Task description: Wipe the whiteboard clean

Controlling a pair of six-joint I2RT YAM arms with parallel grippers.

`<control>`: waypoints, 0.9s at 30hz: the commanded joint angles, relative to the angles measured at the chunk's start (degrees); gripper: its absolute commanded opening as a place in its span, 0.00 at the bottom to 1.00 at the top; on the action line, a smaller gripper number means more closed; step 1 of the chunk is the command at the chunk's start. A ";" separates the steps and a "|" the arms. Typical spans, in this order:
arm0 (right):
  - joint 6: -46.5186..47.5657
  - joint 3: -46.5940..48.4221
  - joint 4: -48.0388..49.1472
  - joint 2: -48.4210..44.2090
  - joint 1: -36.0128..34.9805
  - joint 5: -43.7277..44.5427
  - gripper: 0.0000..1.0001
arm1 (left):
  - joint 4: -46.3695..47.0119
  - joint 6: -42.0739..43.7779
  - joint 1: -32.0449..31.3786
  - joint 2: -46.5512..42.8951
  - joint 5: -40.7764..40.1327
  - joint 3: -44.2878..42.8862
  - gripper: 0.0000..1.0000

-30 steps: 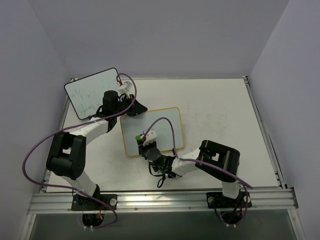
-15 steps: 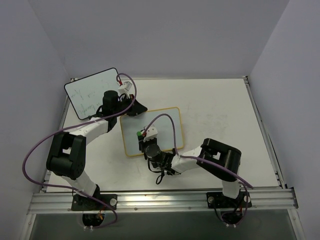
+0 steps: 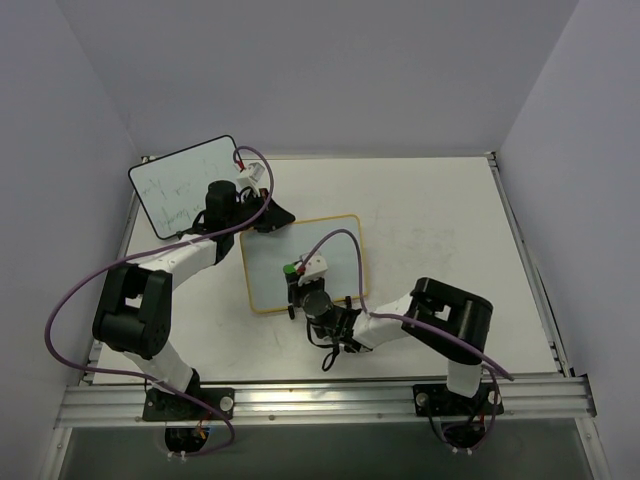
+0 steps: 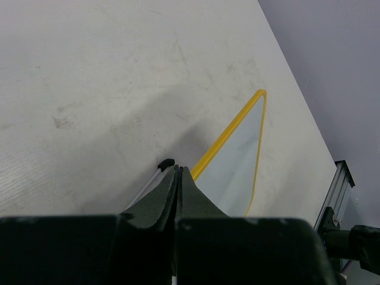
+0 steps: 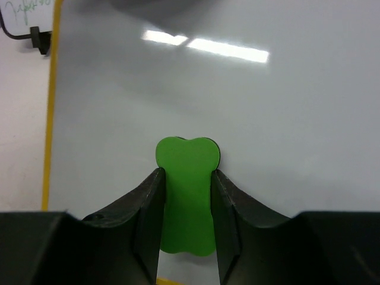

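Note:
The whiteboard, yellow-framed, lies flat on the table's middle. Its surface looks blank in the right wrist view. My right gripper is shut on a green eraser, which is pressed on the board near its front left corner. My left gripper is shut with nothing between its fingers. Its tips rest near the middle of the board's far edge, beside the yellow frame and a black clip foot.
A black-framed whiteboard with green writing leans at the back left, behind the left arm. The board's other clip foot shows beside the yellow frame. The table's metal rail runs along the near edge; purple cables loop off both arms.
My right gripper has slid the eraser a little to the right across the board's near part. The left arm has stayed put.

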State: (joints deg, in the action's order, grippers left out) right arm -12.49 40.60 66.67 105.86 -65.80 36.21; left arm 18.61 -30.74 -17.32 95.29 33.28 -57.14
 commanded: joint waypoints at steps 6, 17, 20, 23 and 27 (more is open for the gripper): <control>-7.63 -10.79 -8.49 -8.39 7.79 7.91 0.00 | -1.65 1.30 -0.70 0.16 1.53 -1.65 0.02; -12.55 -15.81 -12.97 -15.68 10.95 14.68 0.00 | -1.65 1.30 -0.70 0.25 1.44 -1.65 0.02; -13.52 -17.21 -13.85 -17.70 12.62 15.12 0.00 | -1.56 1.30 -0.78 0.34 1.44 -1.65 0.02; -14.23 -18.18 -13.50 -19.11 13.07 14.77 0.00 | -1.47 1.21 -0.78 0.34 1.44 -1.57 0.02; -13.35 -17.66 -11.31 -17.45 12.63 11.79 0.00 | -1.30 1.21 -0.78 0.25 1.35 -1.39 0.02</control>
State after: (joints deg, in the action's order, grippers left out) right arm -25.67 23.14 58.11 87.39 -53.65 47.18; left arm 18.57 -30.74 -17.54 95.33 33.32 -57.34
